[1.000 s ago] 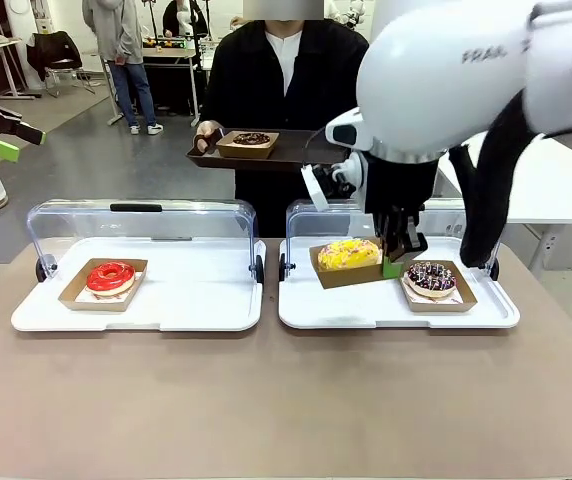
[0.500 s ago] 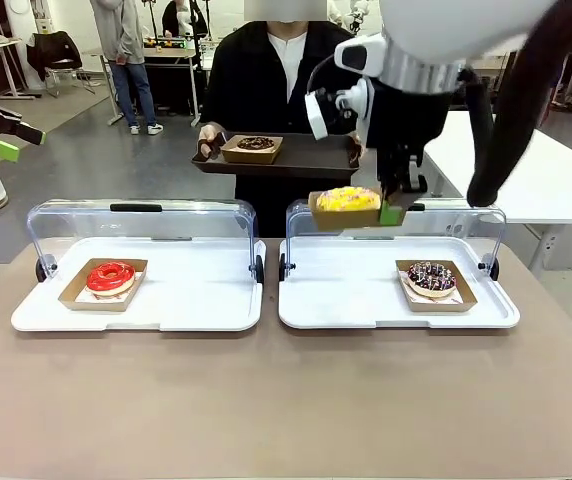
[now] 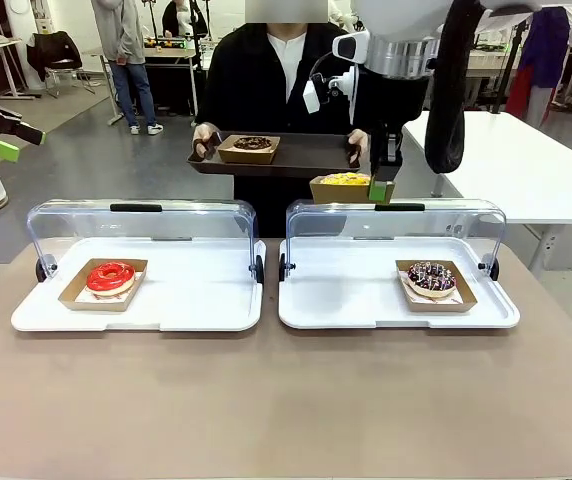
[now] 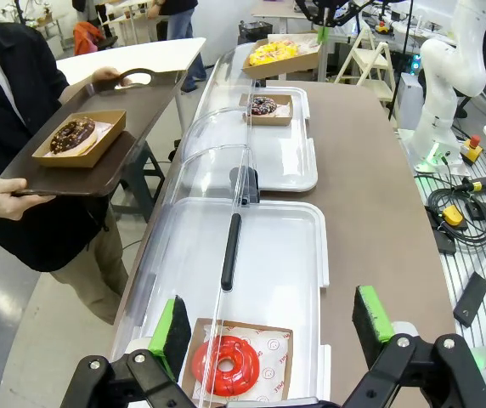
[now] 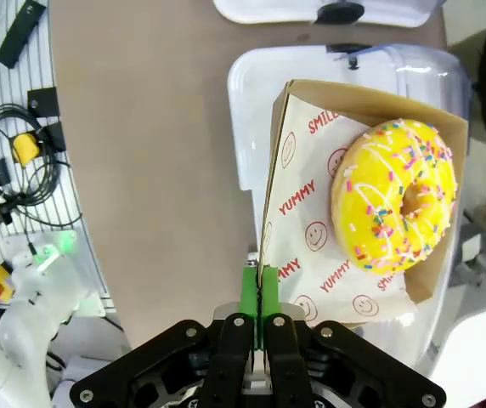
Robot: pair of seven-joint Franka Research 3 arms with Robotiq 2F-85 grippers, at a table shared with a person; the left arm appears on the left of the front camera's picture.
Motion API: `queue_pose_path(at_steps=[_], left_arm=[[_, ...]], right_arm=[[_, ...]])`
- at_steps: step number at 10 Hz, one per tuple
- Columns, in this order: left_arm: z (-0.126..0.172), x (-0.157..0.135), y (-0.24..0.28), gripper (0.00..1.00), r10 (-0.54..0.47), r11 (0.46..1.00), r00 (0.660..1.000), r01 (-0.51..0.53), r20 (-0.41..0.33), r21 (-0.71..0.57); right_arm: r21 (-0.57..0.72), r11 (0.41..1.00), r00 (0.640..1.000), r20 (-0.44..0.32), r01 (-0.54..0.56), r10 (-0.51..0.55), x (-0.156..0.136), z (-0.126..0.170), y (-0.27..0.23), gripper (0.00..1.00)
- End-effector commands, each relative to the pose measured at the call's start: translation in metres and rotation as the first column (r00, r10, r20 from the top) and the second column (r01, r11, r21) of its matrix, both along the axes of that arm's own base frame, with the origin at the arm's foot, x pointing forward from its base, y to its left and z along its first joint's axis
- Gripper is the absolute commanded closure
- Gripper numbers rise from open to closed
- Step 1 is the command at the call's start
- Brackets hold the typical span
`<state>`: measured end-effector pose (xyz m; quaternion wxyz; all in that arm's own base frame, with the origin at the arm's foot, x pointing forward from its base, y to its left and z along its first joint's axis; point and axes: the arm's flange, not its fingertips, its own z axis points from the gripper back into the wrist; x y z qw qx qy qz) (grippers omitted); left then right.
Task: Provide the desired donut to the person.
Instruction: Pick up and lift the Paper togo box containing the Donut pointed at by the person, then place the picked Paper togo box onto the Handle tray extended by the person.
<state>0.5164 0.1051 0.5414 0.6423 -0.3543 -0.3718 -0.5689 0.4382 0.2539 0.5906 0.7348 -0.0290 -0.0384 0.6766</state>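
My right gripper (image 3: 381, 186) is shut on the rim of a cardboard box (image 5: 311, 246) with the yellow sprinkled donut (image 3: 345, 180) in it. It holds the box in the air beyond the right case, just below the near right corner of the brown tray (image 3: 296, 160) that the person (image 3: 266, 80) holds out. In the right wrist view the green pads (image 5: 249, 293) pinch the box wall beside the yellow donut (image 5: 396, 195). My left gripper (image 4: 273, 327) hangs open and empty above the left case, at the far left (image 3: 1, 140) in the front view.
A chocolate donut (image 3: 252, 143) in a box lies on the person's tray. The left white tray (image 3: 196, 300) holds a red donut (image 3: 111, 276); the right white tray (image 3: 346, 300) holds a chocolate sprinkled donut (image 3: 431, 277). Both clear lids stand open at the back.
My right gripper has lifted the yellow donut's box out of the right tray and carried it up and away over the lid towards the person's tray. The left arm has not moved.
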Motion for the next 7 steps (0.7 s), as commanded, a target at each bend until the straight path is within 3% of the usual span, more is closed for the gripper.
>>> queue_pose_path(at_steps=[1, 7], left_arm=[[0.0018, -0.0011, -0.0004, 0.00, 0.002, 1.000, 1.000, -0.002, -0.007, -0.003], [0.0018, -0.0011, -0.0004, 0.00, 0.002, 1.000, 1.000, -0.002, -0.007, -0.003]], right_arm=[[-0.001, 1.000, 1.000, -0.004, 0.009, -0.009, -0.0096, 0.0016, -0.0003, 1.00], [-0.001, 1.000, 1.000, -0.004, 0.009, -0.009, -0.0096, 0.0016, -0.0003, 1.00]])
